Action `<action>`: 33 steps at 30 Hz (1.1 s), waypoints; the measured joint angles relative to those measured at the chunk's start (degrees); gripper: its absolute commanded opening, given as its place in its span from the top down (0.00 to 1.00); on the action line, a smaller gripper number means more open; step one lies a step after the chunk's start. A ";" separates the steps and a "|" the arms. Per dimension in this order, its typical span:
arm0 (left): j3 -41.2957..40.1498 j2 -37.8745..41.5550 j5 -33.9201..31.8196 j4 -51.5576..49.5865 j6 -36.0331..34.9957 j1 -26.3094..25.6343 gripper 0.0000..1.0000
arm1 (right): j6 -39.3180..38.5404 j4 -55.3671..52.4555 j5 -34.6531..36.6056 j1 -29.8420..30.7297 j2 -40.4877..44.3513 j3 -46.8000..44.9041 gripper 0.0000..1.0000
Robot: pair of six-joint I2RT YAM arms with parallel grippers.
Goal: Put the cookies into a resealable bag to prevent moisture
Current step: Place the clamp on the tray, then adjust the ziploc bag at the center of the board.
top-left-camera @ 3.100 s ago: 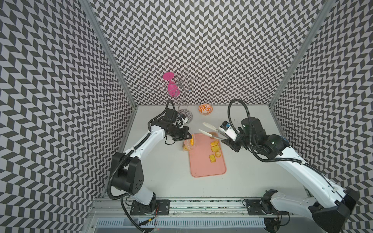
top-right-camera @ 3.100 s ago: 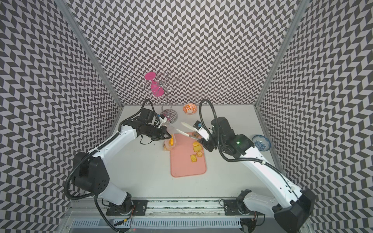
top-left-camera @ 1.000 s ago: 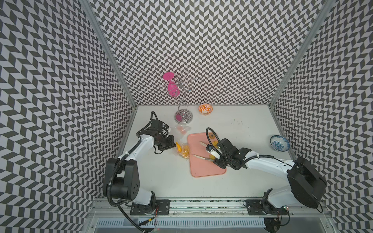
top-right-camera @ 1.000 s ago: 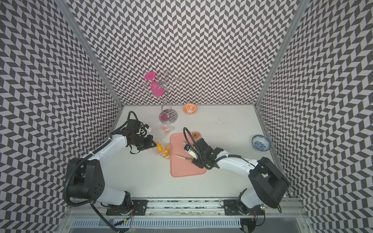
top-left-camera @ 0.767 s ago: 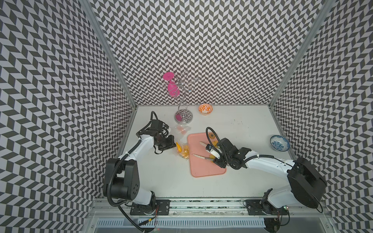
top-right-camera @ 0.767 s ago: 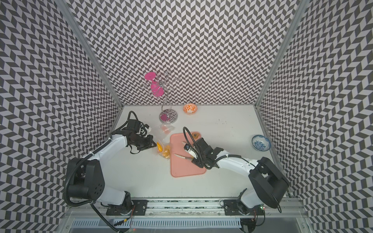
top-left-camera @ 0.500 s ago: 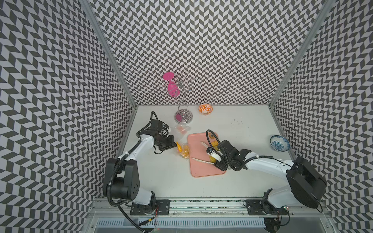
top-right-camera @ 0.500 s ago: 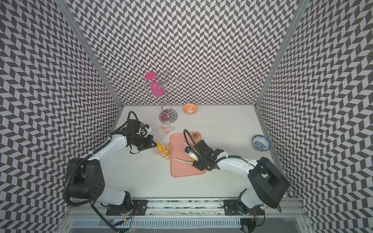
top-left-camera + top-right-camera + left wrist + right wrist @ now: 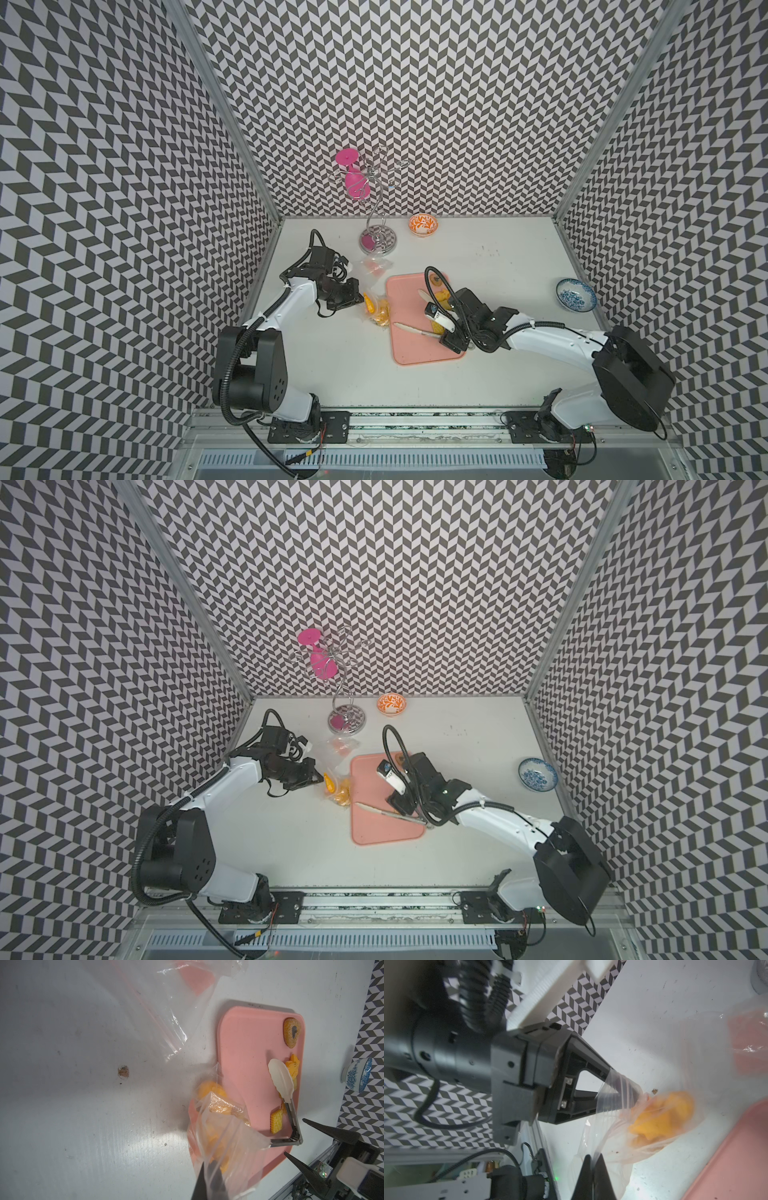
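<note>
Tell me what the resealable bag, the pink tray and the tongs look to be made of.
The resealable bag: thin clear plastic film, glossy; it crinkles, glints, and the cookies show through. The pink tray: likely moulded plastic, matte, with rounded corners. The tongs: grey metal arms that glint, with smooth off-white tips, probably plastic or silicone.

Bright, even light in both top views; wrist views show glare on the table (image 9: 128, 1138) and blurred foregrounds.
</note>
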State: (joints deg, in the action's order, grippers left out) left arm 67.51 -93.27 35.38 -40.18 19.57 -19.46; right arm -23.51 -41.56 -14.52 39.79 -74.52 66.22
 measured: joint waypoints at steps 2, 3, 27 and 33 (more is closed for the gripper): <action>1.29 0.02 -0.17 -0.83 -0.02 0.00 1.00 | -0.04 -0.42 0.28 -0.44 0.31 0.83 0.57; 2.25 0.02 -0.26 -1.36 -0.02 0.00 1.00 | -0.11 -0.52 0.68 -0.83 0.76 1.25 0.57; -9.05 7.52 -4.96 -2.32 -0.92 9.57 1.00 | -1.14 4.72 11.28 -6.80 4.70 -14.73 0.57; -9.25 7.54 -8.07 -0.74 -1.11 11.08 1.00 | 0.87 10.95 11.15 -0.92 2.89 -17.84 0.56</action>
State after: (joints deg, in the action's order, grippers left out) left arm 58.26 -85.73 27.31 -40.93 18.46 -8.38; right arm -22.63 -30.61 -3.38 38.87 -71.64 48.38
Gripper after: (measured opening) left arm 0.047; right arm 0.436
